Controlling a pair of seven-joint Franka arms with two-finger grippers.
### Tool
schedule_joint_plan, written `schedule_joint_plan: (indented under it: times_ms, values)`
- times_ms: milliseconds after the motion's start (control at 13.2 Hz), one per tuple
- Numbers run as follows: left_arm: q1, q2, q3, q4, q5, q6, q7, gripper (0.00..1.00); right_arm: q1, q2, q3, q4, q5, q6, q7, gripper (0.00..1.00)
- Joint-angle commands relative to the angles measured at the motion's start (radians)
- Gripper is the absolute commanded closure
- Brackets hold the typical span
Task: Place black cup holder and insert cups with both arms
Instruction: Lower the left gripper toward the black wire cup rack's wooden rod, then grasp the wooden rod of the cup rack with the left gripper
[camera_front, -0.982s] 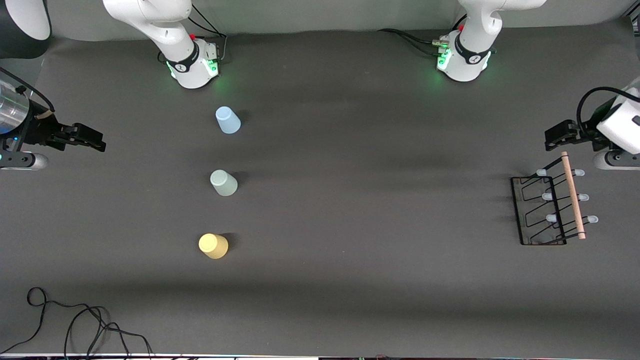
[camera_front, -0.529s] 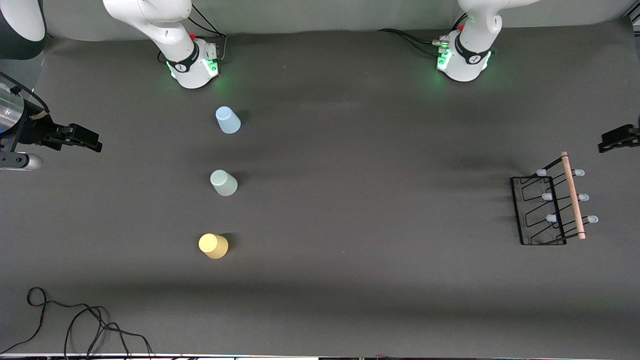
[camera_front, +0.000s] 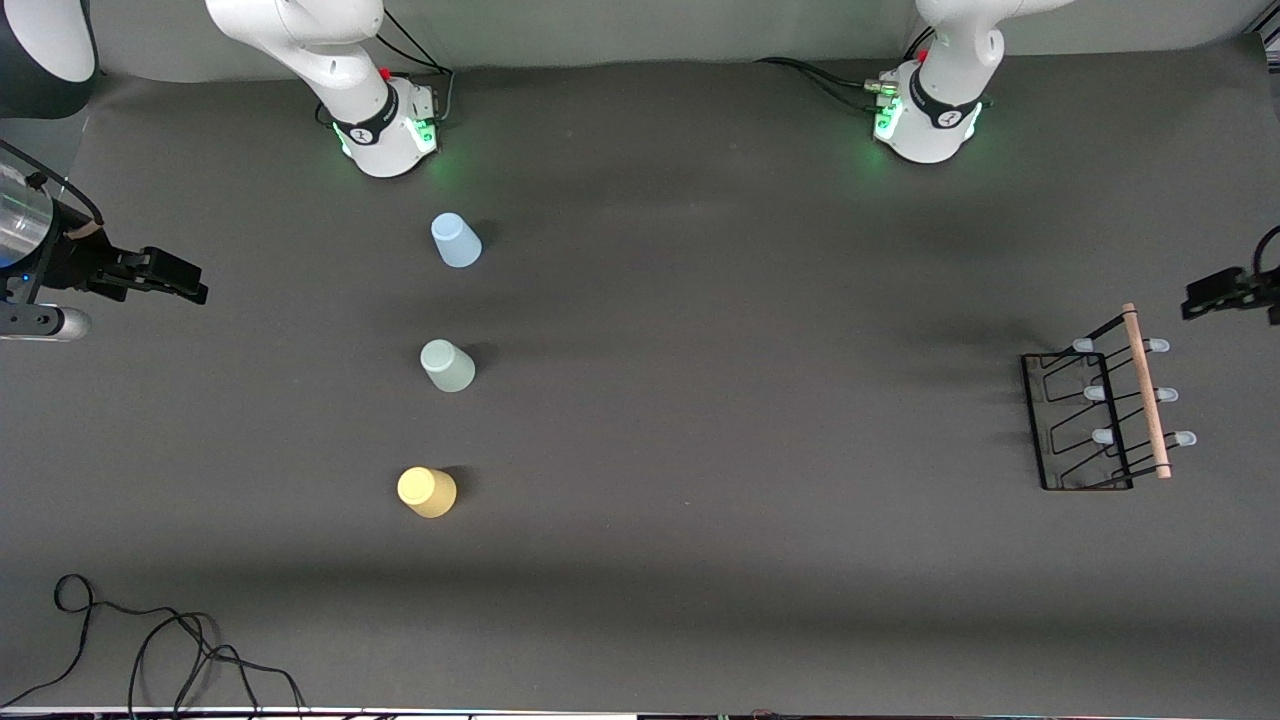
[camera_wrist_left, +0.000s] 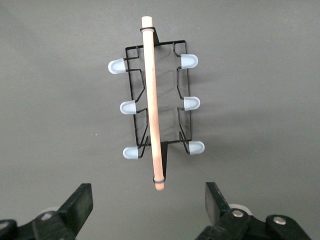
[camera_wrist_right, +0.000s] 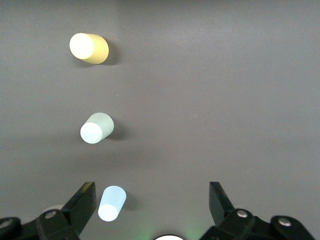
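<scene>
Since a second ago my left gripper (camera_front: 1205, 298) has pulled back toward the left arm's end of the table, so that only its dark fingertips show at the front view's edge, up in the air over the bare grey table (camera_front: 700, 420) just by the black wire cup holder (camera_front: 1085, 420). Both its fingers (camera_wrist_left: 75, 205) stand wide apart with nothing between them. My right gripper (camera_front: 180, 280) has barely shifted; it hangs over the table's edge at the right arm's end, fingers (camera_wrist_right: 82, 205) spread apart too, gripping nothing.

That black wire cup holder with its rectangular base stands upright near the edge at the left arm's end, its light wooden rod handle (camera_wrist_left: 152, 102) running along the top and 6 pale-blue-tipped pegs (camera_wrist_left: 116, 66) sticking out, 3 on each side. It carries no cups.

All 3 small plastic tumblers stand upside down in a row toward the right arm's end, well apart from one another. Of these, the light blue tumbler (camera_front: 456, 241) sits nearest the right arm's base, the pale grey-green tumbler (camera_front: 447, 365) is in the middle, and the yellow tumbler (camera_front: 427, 491) is nearest the front camera. A loose black cable (camera_front: 160, 645) lies coiled at the table's corner nearest the camera at the right arm's end.
</scene>
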Motion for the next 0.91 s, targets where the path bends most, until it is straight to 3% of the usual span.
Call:
schedule_joint_plan:
  times_ms: [0,453,831]
  values:
    - [0.018,0.034,0.002,-0.047,-0.005,0.079,0.025,0.00,0.010,0.009,0.002,0.016,-0.001,-0.008,-0.008,0.00]
    - [0.020,0.157,0.001,-0.047,-0.006,0.193,0.035,0.00,0.007,0.008,-0.003,0.015,-0.001,-0.011,-0.008,0.00]
    - [0.009,0.191,-0.001,-0.048,-0.018,0.207,0.034,0.02,0.005,0.008,-0.006,0.024,-0.006,-0.011,-0.024,0.00]
